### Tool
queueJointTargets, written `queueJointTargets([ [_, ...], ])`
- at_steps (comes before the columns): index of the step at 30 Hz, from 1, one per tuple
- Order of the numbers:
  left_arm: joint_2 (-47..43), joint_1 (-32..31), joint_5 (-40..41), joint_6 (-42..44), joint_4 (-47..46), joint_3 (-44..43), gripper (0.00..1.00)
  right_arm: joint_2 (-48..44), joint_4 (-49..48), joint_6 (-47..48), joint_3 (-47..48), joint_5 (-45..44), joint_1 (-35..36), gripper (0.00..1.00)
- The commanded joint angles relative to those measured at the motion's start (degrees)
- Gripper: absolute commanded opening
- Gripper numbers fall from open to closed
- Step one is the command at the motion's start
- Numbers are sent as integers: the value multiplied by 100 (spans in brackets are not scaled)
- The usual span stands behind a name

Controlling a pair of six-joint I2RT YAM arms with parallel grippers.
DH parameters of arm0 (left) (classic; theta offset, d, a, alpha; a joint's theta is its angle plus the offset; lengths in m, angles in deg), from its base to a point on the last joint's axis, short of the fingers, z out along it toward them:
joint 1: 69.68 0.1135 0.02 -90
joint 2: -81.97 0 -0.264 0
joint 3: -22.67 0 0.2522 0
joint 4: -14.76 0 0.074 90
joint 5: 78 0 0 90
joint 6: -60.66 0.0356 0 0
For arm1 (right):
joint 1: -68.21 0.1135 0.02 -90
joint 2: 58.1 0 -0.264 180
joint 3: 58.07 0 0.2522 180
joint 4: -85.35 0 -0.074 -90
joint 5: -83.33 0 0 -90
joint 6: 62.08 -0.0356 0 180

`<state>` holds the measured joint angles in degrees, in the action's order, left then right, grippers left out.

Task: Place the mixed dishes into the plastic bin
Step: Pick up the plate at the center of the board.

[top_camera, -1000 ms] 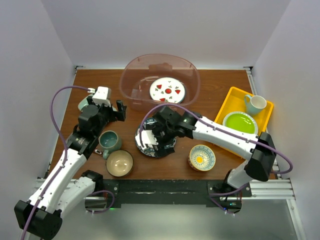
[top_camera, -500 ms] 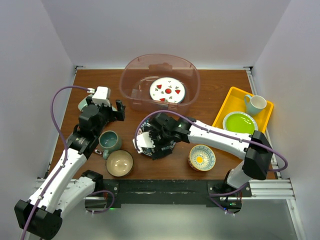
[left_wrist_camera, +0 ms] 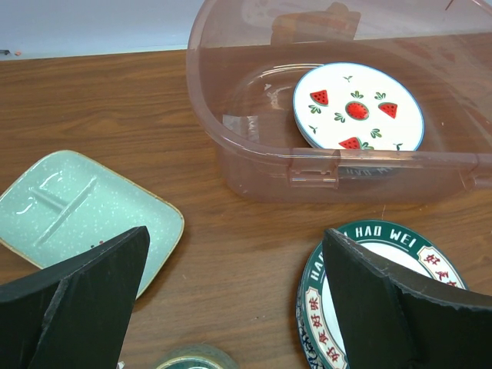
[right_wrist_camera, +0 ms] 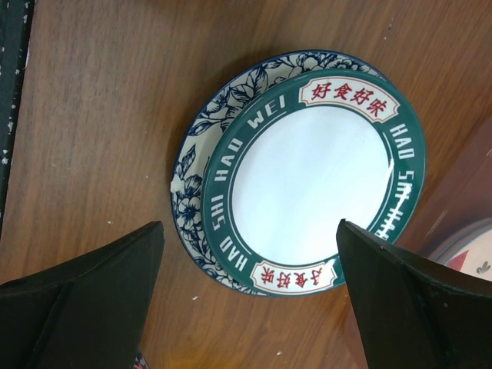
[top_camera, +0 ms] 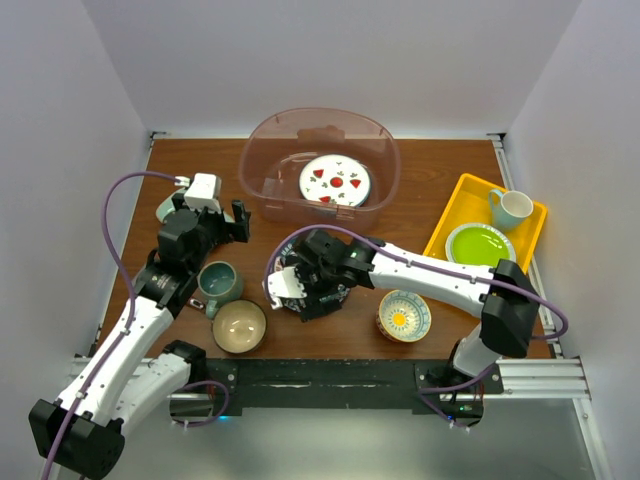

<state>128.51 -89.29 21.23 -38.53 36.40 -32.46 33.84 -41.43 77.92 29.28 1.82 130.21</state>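
Plates [right_wrist_camera: 300,173], green-rimmed atop blue-patterned, lie below the fingers [right_wrist_camera: 84,300] of the wide-open right gripper [right_wrist_camera: 250,227], seemingly untouched.

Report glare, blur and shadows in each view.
Top external: even light, sharp, soft shadows on the wooden table. Left wrist: pale reflections on the plastic bin wall; left fingers dark, little detail. Right wrist: thin highlight on the green-rimmed plate; right fingers dark, featureless.
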Motion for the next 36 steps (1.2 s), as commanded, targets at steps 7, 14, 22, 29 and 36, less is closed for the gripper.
queueJointTargets([
  [7,-14,28,70,110,-155,6,100,78,-114,-69,-28,-128,93,98],
  [14,-5,28,70,110,-164,-3,100,87,-167,-60,-81,-199,120,98],
  [22,4,37,52,110,-164,-3,100,96,-211,-60,-151,-251,137,98],
  [29,21,28,52,102,-164,-3,100,131,-228,-60,-169,-295,146,98],
  [36,13,28,43,110,-164,-3,100,149,-272,-60,-221,-322,164,98],
])
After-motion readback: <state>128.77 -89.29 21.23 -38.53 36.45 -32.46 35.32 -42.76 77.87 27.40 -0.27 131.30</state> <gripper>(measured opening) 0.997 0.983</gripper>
